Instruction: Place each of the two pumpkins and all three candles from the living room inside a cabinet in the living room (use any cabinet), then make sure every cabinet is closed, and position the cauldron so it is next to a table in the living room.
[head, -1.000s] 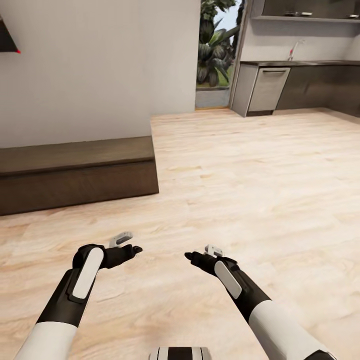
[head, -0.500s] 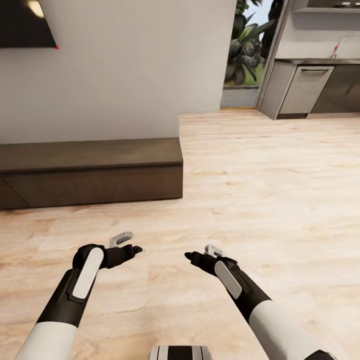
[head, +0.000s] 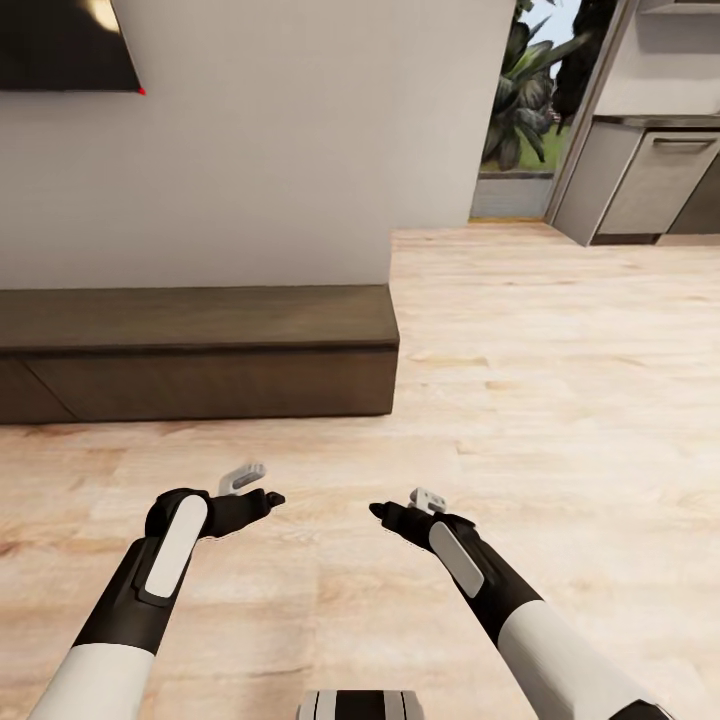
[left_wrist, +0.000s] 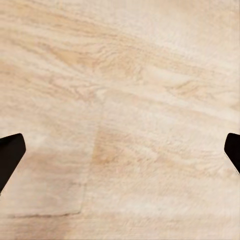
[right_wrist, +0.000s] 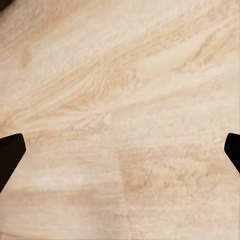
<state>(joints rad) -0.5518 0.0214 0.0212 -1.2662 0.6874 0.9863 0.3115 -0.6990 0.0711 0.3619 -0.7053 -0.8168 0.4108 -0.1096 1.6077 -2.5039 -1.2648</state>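
Observation:
The cabinet (head: 200, 350), a long low dark-brown unit against the white wall, lies ahead and to the left on the wooden floor, its plain fronts all shut and its top bare. My left gripper (head: 262, 497) and right gripper (head: 385, 513) hang low over the floor in front of me, well short of the cabinet. Both stand open with nothing between them: in the left wrist view the left gripper (left_wrist: 120, 150) has its dark fingertips (left_wrist: 10, 152) at the frame's edges, and the right gripper (right_wrist: 120, 150) looks the same over bare planks. The pumpkins, candles and cauldron are out of view.
A dark wall-mounted screen (head: 60, 45) hangs above the cabinet. At the far right stand grey kitchen cupboards (head: 655, 180) beside a doorway with green plants (head: 525, 100). Pale wooden floor (head: 560, 380) stretches wide to the right of the cabinet.
The whole picture has slid rightward as the camera turned left, bringing more of the cabinet and the wall screen into view. Both arms hold the same pose.

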